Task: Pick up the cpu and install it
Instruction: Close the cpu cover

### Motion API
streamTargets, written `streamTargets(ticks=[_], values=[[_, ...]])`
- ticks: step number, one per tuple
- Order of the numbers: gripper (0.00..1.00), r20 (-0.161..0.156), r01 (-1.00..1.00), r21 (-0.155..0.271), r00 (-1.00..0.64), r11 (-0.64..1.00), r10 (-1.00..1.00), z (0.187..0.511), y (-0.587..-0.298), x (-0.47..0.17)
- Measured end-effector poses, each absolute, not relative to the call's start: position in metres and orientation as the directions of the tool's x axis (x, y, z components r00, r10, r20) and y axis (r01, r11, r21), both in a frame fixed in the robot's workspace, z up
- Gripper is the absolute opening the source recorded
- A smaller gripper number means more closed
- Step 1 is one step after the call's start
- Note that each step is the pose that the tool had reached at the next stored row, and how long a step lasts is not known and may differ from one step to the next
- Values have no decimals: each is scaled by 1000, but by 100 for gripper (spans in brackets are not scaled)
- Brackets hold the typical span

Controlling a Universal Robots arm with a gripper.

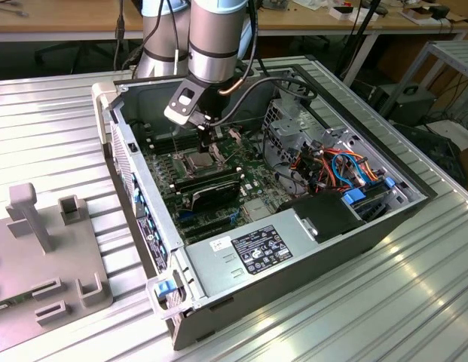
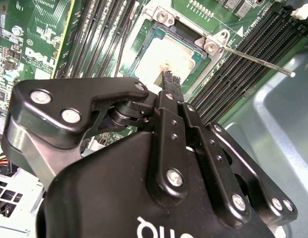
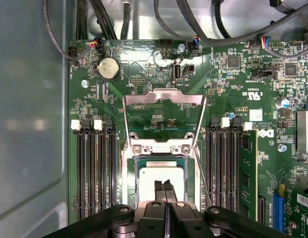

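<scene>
The cpu, a small square chip with a pale silver top, lies flat in the socket on the green motherboard. It also shows in the second wrist view and in the exterior view. My gripper hangs straight over the chip's middle, its two black fingers pressed together with nothing between them. Whether the tips touch the metal top or hover just above it, I cannot tell. The hinged metal plate of the socket stands open beyond the chip. The thin lever rod sticks out sideways.
The work is deep inside an open computer case. Memory slots flank the socket, and a green memory stick stands in one. A power supply sits at the exterior view's near side, and coloured cables at its right. A grey fixture sits at the exterior view's left.
</scene>
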State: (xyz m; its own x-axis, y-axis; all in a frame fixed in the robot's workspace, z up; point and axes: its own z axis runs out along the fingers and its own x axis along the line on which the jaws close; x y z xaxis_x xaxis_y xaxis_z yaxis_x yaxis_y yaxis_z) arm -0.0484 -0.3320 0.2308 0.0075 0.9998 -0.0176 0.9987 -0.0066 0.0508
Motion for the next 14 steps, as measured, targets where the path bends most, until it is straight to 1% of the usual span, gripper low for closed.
streamTargets(ticks=[14], values=[[11, -18, 999, 51, 7, -7, 1000, 235, -332, -48]])
